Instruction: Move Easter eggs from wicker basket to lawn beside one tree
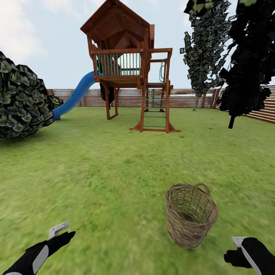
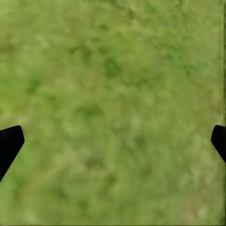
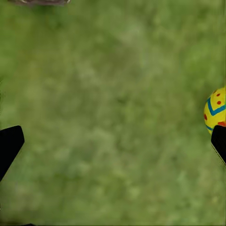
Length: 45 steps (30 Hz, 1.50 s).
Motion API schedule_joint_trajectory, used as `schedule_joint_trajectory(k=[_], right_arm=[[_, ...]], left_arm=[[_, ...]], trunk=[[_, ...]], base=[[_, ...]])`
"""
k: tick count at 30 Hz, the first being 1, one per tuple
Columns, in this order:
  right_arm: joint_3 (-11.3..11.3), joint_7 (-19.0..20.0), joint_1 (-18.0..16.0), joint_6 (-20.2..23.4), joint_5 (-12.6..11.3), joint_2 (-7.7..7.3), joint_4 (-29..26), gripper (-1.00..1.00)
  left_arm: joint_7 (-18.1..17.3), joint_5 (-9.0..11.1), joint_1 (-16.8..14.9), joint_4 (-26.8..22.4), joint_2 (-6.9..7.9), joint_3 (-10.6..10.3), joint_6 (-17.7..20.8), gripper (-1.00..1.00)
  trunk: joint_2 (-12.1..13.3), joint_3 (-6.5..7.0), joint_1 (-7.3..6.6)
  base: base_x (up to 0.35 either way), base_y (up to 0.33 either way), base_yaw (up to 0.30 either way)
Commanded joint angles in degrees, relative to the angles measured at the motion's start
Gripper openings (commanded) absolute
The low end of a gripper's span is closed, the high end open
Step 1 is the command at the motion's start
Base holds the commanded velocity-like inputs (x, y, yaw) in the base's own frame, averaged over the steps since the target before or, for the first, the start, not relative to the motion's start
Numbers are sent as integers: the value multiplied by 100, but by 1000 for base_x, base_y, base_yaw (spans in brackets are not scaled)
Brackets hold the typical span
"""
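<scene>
The wicker basket [image 1: 191, 215] stands slightly tilted on the lawn [image 1: 114, 172], low and right of centre in the head view. Its visible inside is dark weave. One Easter egg [image 3: 216, 110], yellow with a blue zigzag and red spots, lies on the grass just beside one fingertip of my right gripper [image 3: 113, 143], which is open. That gripper [image 1: 235, 248] hangs right of the basket, a little nearer me. My left gripper [image 1: 63, 231] is open over bare grass [image 2: 113, 94], far left of the basket. The other two eggs and the broad-canopied tree are out of view.
The wooden play tower [image 1: 130, 65] with its blue slide [image 1: 74, 95] stands ahead by the slat fence [image 1: 183, 97]. A dark bush [image 1: 21, 99] is at left. A narrow dark-leaved tree [image 1: 202, 49] and an almost black tree [image 1: 248, 57] are at right. Open grass lies between.
</scene>
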Motion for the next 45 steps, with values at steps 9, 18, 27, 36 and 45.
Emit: schedule_joint_trajectory(k=[9,18,27,36,45], right_arm=[[8,10,-2,31,-15,-10,-14,100],[6,9,-2,32,-20,-10,-13,100],[46,9,-2,32,-23,-2,-13,100],[49,9,-2,30,-26,-1,-11,100],[40,8,-2,27,-32,-1,-12,100]], left_arm=[[-20,35,-2,-8,-51,39,42,100],[-27,39,-2,-8,-191,53,-159,100],[5,39,-2,-8,-195,39,-115,100],[-1,22,-2,-8,-230,37,-114,100],[1,19,-2,-8,-247,30,-114,100]], trunk=[[-3,-6,2],[158,65,-85],[519,227,-283],[880,389,-481],[1241,550,-678]], base=[[331,-1,1],[92,-29,0],[1,0,0],[0,0,0],[0,0,0]])
